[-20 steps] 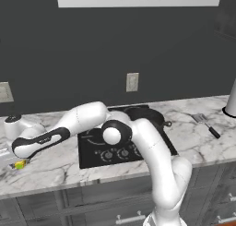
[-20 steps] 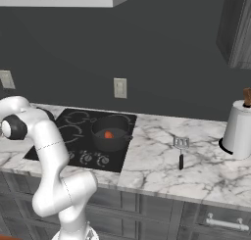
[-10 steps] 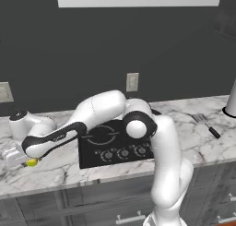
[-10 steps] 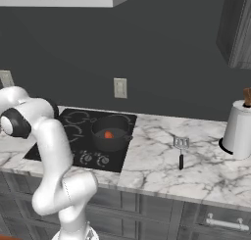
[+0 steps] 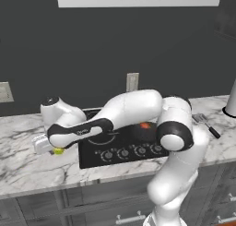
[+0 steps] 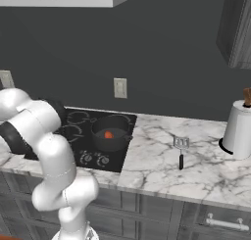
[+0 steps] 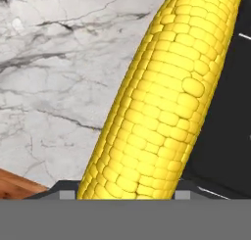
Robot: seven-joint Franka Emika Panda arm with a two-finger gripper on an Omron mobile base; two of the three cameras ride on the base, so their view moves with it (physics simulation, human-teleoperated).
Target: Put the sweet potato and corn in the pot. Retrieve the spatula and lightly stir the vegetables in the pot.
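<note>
1. Carrying stage: the two-finger gripper (image 5: 51,149) sits low over the left end of the counter, and in the hand view the yellow corn cob with tightly packed kernels (image 7: 164,102) slants up to the right from between the finger tips. The jaws stand part-way apart with the cob between them; they are clamped on it.

2. Position of the cob: in the left base view a small yellow patch of the corn (image 5: 58,151) shows just under the hand, close to the left edge of the flat black cooktop with front knobs (image 5: 120,149). It is raised off the white-and-grey marble countertop (image 5: 27,167).

3. Destination: the round dark grey cooking pot with low sides (image 6: 112,132) stands on the cooktop. The small orange-brown sweet potato (image 6: 108,134) already lies inside it.

4. Judged step in hand: carrying the cob to the pot. A good grip falls near the cob's middle, across its width, so that it does not pivot.

5. Advice for transfer: raise the cob clear of the pot's rim before crossing, then release low over the centre, beside the tuber.

6. Remaining item: the slotted metal spatula with a black handle (image 6: 181,150) lies on the marble, well to the right of the pot, untouched.
</note>
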